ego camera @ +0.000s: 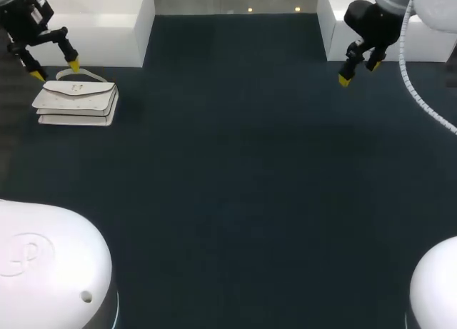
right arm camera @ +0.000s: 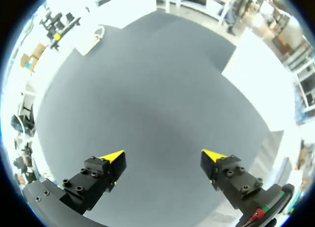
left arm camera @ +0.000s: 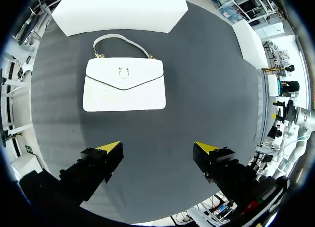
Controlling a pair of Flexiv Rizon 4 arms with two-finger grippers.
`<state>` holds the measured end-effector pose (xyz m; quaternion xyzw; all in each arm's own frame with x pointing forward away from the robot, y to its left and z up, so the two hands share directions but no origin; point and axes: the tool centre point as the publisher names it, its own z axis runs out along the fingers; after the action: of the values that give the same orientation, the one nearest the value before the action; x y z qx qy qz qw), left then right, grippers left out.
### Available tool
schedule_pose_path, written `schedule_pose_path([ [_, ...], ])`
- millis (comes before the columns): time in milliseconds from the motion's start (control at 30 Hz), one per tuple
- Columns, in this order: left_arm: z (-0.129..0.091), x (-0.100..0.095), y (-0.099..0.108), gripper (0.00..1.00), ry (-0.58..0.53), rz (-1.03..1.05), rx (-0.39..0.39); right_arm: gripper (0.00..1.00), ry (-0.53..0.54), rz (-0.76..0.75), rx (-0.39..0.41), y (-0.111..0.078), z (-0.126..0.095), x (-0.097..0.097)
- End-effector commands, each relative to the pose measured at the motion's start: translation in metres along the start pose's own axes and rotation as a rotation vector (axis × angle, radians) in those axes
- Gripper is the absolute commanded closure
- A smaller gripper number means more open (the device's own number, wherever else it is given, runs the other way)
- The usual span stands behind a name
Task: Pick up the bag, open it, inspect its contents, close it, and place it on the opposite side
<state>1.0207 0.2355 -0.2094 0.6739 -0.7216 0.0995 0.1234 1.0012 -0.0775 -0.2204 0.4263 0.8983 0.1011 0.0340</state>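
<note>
Lying flat on the dark table, the white bag sat at the far left corner, just in front of a white block. Its flap was closed over a round gold clasp, and its handle arched toward the block. The left gripper hovered above the table on the near side of the bag with its fingers spread wide, touching nothing. The right gripper hung at the far right beside a second white block, well apart from the bag, its fingers likewise wide and holding nothing.
</note>
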Motion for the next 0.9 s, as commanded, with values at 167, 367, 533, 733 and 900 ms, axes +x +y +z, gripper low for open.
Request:
schedule_pose_path([
  [167, 0.001, -0.031, -0.013, 0.0, 0.141, -0.015, 0.0, 0.0, 0.041, -0.232, -0.162, 0.005, 0.024, 0.016],
  [367, 0.001, -0.054, -0.022, 0.0, 0.195, -0.008, 0.024, 0.0, 0.086, -0.366, -0.19, 0.016, 0.037, 0.024],
  [533, 0.004, -0.073, -0.029, 0.0, 0.261, -0.009, 0.03, 0.0, 0.089, -0.445, -0.216, 0.026, 0.045, 0.031],
  [733, 0.009, -0.092, -0.036, 0.0, 0.309, -0.032, 0.034, 0.0, 0.081, -0.515, -0.214, 0.039, 0.058, 0.04],
  [900, 0.011, -0.101, -0.042, 0.0, 0.349, -0.038, 0.042, 0.0, 0.102, -0.558, -0.219, 0.048, 0.074, 0.043],
])
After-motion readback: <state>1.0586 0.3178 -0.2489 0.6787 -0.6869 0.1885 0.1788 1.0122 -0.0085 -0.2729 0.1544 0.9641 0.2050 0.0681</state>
